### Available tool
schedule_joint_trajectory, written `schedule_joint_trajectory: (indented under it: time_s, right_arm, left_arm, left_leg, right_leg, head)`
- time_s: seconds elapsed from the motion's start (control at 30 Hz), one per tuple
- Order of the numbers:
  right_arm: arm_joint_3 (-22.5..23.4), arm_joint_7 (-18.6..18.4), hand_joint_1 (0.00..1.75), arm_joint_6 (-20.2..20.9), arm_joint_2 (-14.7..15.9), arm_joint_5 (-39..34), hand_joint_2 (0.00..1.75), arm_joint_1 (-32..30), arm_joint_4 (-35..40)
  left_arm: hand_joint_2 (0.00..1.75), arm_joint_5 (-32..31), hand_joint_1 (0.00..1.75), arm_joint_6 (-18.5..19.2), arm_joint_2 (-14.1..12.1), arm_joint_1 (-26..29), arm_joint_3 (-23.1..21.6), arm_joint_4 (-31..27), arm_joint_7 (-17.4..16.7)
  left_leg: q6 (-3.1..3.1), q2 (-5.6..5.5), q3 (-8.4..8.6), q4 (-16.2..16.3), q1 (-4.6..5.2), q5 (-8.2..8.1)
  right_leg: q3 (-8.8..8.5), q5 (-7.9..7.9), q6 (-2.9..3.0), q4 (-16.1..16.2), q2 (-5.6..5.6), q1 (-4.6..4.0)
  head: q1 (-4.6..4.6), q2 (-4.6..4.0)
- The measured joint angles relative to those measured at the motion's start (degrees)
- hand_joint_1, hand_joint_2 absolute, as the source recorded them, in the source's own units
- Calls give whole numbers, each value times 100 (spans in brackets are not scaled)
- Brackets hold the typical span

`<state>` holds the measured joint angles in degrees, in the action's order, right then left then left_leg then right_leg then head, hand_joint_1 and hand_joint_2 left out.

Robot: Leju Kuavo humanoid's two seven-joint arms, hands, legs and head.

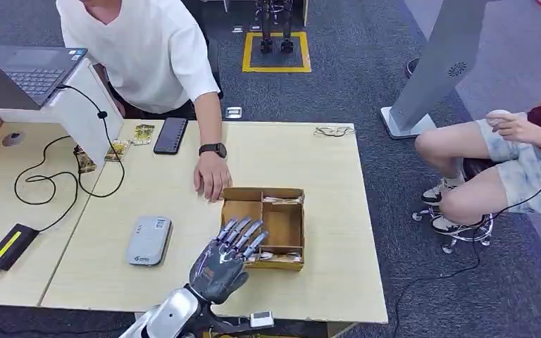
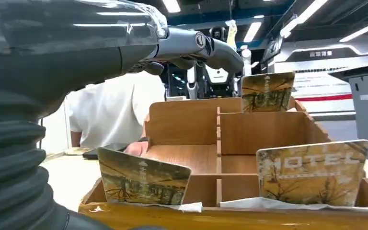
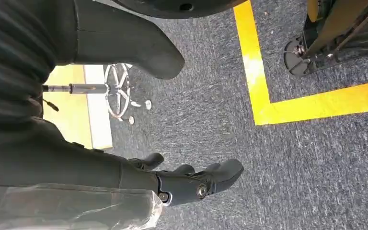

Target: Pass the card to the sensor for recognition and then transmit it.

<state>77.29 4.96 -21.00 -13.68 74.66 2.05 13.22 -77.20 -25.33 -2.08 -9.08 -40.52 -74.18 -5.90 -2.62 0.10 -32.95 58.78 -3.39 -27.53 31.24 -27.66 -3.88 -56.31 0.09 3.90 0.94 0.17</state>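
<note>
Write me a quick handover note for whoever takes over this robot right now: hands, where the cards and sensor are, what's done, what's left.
Left hand: open, fingers spread, hovering at the near left corner of the wooden card box; holds nothing.
Right hand: hangs over the carpet, fingers lightly curled, holds nothing.
Cards: hotel key cards stand in the box's slots, one at the near side, another beside it, one at the far side.
Sensor: grey card reader on the table, left of the box.
A person's hand rests by the box's far left corner.
Done: several cards are already out of the box, on the table by the laptop. Left: pick a card, present it to the reader, pass it on.
</note>
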Motion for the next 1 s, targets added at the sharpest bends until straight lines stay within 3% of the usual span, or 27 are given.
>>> schedule_joint_trajectory:
  time_s: [0.17, 0.43, 0.8, 0.83, 0.87, 0.9, 0.93, 1.0]
  right_arm:
    - [9, -9, 0, 0, -2, 0, 175, -1, 2]
    - [24, -42, 0, -2, -13, 0, 175, -1, 7]
    - [96, -52, 0, -18, -39, 0, 175, 0, 24]
    - [98, -55, 0, -20, -42, 0, 175, 0, 28]
    - [105, -55, 0, -20, -46, 0, 175, 0, 31]
    - [107, -55, 0, -20, -46, 0, 175, 0, 31]
    - [109, -55, 0, -20, -46, 0, 175, 0, 33]
    - [111, -55, 0, -20, -48, 0, 175, 0, 37]
  left_arm:
    - [175, 0, 0, -35, 42, 10, 61, -2, -18]
    - [175, -260, 0, 63, 85, 11, 179, 16, -405]
    - [175, -369, 0, 72, 164, 14, 330, 44, -525]
    - [175, -369, 23, 72, 168, 14, 334, 44, -525]
    - [175, -372, 23, 70, 168, 14, 337, 44, -525]
    - [175, -371, 66, 68, 171, 16, 339, 44, -522]
    - [175, -369, 175, 63, 173, 19, 345, 44, -522]
    - [175, -363, 175, 55, 177, 27, 361, 44, -507]
  left_leg:
    - [0, 0, -1, 0, 0, 0]
    - [0, 0, -1, 0, 0, 0]
    - [0, -1, -1, 0, 0, 0]
    - [0, 0, -1, 0, 0, 0]
    - [0, -1, -1, 0, 0, 0]
    - [0, -1, -1, 0, 0, 0]
    - [0, -1, -1, 0, 0, 0]
    - [0, -1, -1, 0, 0, 0]
  right_leg:
    - [0, 0, 0, 0, 0, 0]
    - [0, 0, 0, 0, 0, 0]
    - [0, 0, 0, 0, -1, 0]
    - [0, 0, 0, 0, 0, 0]
    - [0, 0, 0, 0, 0, 0]
    - [0, 0, 0, 0, -1, 0]
    - [0, 0, 0, 0, 0, 0]
    - [0, 0, 0, 0, 0, 0]
  head:
    - [0, 0]
    - [0, 0]
    - [-2, 0]
    - [0, 0]
    - [0, 0]
    - [-2, 0]
    - [0, 0]
    - [-2, 0]
